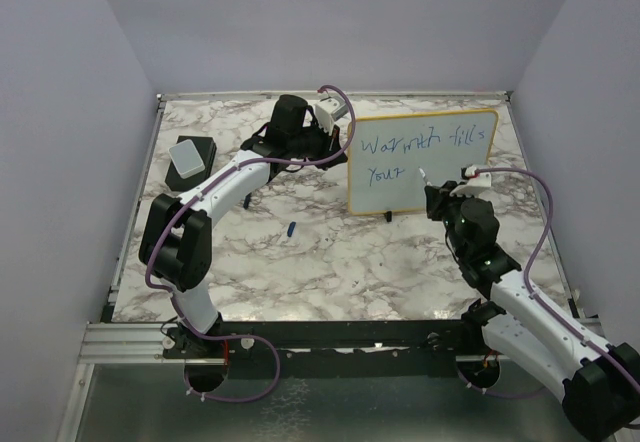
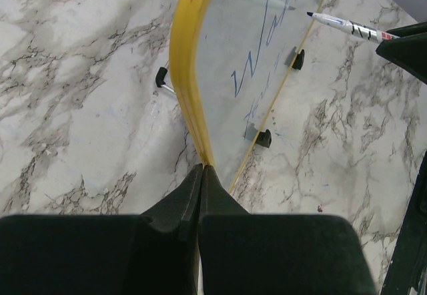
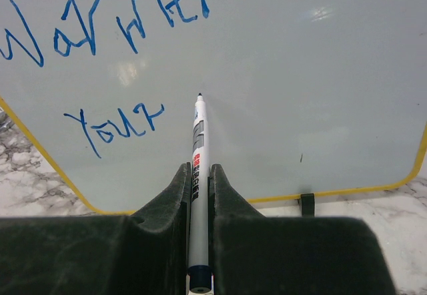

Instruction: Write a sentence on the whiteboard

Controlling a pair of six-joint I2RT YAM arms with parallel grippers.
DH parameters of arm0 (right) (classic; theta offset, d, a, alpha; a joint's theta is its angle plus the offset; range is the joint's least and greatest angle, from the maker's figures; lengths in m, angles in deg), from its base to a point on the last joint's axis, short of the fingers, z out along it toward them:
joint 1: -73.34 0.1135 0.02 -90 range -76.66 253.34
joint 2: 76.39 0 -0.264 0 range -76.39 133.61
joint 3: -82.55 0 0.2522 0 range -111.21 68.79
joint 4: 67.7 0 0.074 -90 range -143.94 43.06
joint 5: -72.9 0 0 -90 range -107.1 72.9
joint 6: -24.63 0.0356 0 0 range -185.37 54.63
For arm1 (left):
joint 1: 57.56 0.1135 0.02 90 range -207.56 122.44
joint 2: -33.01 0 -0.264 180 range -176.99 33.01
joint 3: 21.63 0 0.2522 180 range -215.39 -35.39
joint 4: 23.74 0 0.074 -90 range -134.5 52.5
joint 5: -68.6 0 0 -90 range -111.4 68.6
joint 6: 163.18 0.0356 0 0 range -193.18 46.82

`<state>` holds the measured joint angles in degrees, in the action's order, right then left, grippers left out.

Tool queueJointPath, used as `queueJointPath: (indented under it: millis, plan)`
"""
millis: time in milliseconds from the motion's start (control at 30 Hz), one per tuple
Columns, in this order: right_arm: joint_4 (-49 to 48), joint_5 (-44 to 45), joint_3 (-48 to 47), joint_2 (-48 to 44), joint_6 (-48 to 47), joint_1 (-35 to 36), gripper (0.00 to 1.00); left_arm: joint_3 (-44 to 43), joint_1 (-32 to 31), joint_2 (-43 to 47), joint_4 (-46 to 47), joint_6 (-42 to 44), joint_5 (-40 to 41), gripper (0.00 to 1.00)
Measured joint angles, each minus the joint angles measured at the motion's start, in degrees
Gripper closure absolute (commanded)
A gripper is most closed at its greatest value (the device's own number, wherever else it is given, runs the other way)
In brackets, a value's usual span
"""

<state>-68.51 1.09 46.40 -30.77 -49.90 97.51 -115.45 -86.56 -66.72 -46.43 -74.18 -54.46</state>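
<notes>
From above, we see the left claw (image 1: pixel 340 145) closed on the left edge of the whiteboard (image 1: pixel 390 194), which stands upright on the marble desk (image 1: pixel 330 262) and stretches away to that claw's right. The sentence (image 1: pixel 400 148) runs across the board in blue: "Warmth fills" on the upper line, "your" below it. The right claw (image 1: pixel 437 190) sits just in front of the board's lower middle, gripping a white marker (image 1: pixel 424 176) whose tip points at the board to the right of "your". Well off to the left claw's left lies a grey-topped eraser block (image 1: pixel 190 157). A small blue object (image 1: pixel 291 228) lies on the desk nearer the arm bases, between the two arms. In the left wrist view, the two fingers meet on the yellow frame directly ahead of them, pinching its thin edge. The board's face slants away beyond, with black feet (image 2: pixel 265 138) on the desk below it and the marker coming in from the far right. In the right wrist view, the fingers clamp the marker's barrel between them, and the marker runs straight ahead to the white surface. Its tip lies just right of "your", below "Warmth" — we cannot tell whether it touches the board.
</notes>
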Motion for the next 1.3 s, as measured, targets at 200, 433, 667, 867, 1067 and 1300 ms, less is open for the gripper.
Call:
queueJointPath:
  millis: [200, 433, 667, 867, 1067, 1300]
  plan:
    - [0.98, 1.22, 0.0, -0.22, 0.37, 0.0, 0.99, 0.0, 0.0, 0.0, 0.0, 0.0, 0.0, 1.0]
    - [0.96, 1.66, 0.0, 0.81, 0.59, 0.0, 0.99, 0.0, 0.0, 0.0, 0.0, 0.0, 0.0, 1.0]
    - [0.87, 1.66, 0.0, 2.1, 0.55, 0.0, 0.99, 0.0, 0.0, 0.0, 0.0, 0.0, 0.0, 1.0]
    - [0.28, 1.6, 0.0, 2.64, 0.02, 0.0, 0.99, 0.0, 0.0, 0.0, 0.0, 0.0, 0.0, 1.0]
    - [-0.31, 0.17, 0.0, 3.23, -0.57, 0.0, 0.99, 0.0, 0.0, 0.0, -0.02, 0.0, 0.0, 1.0]
    - [-0.72, -1.31, 0.0, 4.52, -0.55, 0.0, 0.99, 0.0, 0.0, 0.0, 0.0, 0.0, 0.0, 1.0]
